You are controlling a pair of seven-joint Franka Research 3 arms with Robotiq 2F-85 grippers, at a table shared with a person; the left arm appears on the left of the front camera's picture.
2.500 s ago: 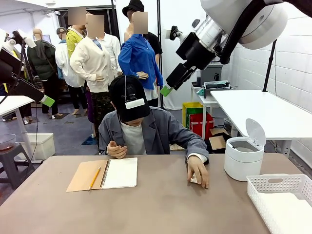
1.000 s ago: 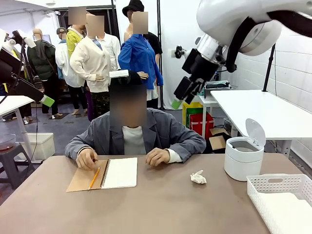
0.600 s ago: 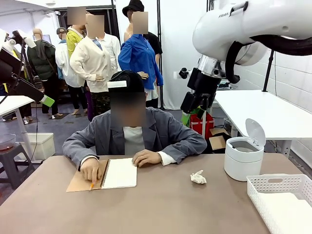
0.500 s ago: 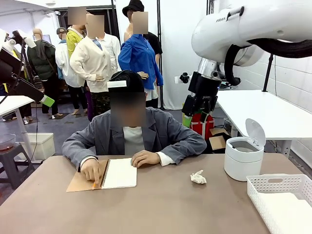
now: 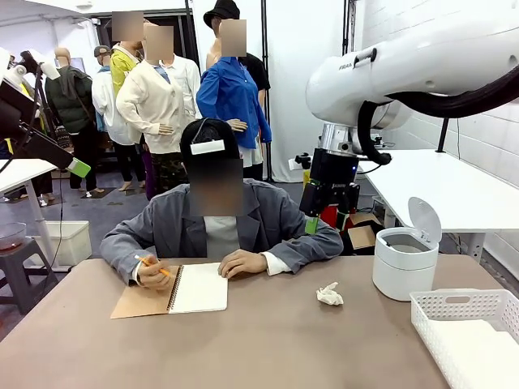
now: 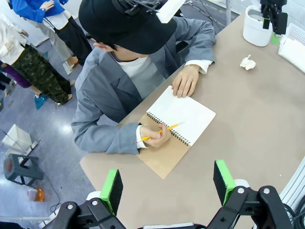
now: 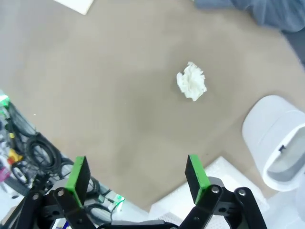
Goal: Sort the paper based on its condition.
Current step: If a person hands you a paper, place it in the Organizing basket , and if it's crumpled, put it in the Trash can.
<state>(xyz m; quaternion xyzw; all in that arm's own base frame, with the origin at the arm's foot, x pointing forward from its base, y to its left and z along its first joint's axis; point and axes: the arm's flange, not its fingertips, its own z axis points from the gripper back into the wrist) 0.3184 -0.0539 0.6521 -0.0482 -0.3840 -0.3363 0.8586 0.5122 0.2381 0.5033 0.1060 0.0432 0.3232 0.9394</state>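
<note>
- Over the last moments the person's hand left the paper ball (image 5: pixel 329 295) lying alone on the table (image 5: pixel 268 348) and went back to the notebook (image 5: pixel 199 288), where the other hand now holds a pencil.
- Meanwhile the right gripper (image 5: pixel 323 223) has swung down from high up and now points at the table, at 12 o'clock above the ball in the front view.
- We judge that the ball is free to be taken, and that this arm is lining up for it.
- The right gripper's jaws stand wide with nothing between them. In its wrist view the ball lies at about 1 o'clock from the gap, well apart from the fingers.
- The left gripper (image 6: pixel 167 186) is also spread wide and empty, high over the notebook side.
- The ball is small, white and tightly crumpled, with creased lobes. It rests at about 8 o'clock of the white bin (image 5: pixel 403 263), whose lid stands up, and at 10 o'clock of the white basket (image 5: pixel 454 304).
- Being crumpled, it probably belongs in the bin.
</note>
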